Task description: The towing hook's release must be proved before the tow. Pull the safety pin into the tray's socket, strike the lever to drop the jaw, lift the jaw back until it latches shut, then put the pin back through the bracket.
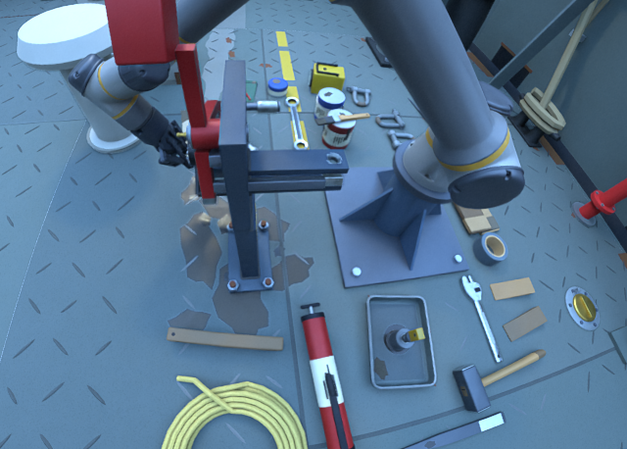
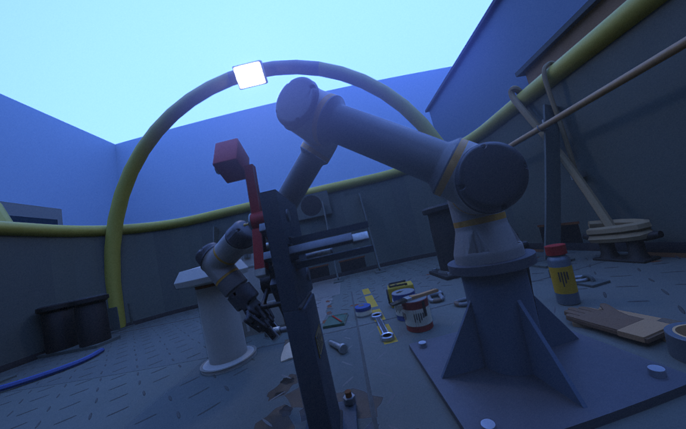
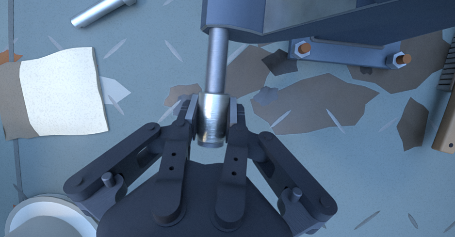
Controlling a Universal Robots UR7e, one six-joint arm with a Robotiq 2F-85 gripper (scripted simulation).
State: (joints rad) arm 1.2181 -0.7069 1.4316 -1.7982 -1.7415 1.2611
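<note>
On the deck stands the towing hook's dark post (image 1: 238, 171) with its horizontal jaw arm (image 1: 294, 168) and the red lever (image 1: 195, 105), which rises upright to a red block at its top. The steel safety pin (image 3: 214, 86) sits through the bracket (image 3: 235, 9), and my gripper (image 3: 211, 121) is closed around the pin's thick head on the far side of the post. In the side camera the gripper (image 1: 174, 143) is partly hidden behind the lever. The grey tray (image 1: 401, 341) with its socket (image 1: 400, 337) lies on the floor in front of my base.
My base plate (image 1: 395, 226) lies right of the post. A white pedestal (image 1: 66, 54) stands behind the gripper. A loose bolt (image 3: 102, 5) and a white cloth (image 3: 62, 90) lie on the floor below it. Paint cans (image 1: 334, 117), wrenches, a red pump (image 1: 324, 373), yellow rope (image 1: 233, 414) and a hammer (image 1: 494, 376) are scattered about.
</note>
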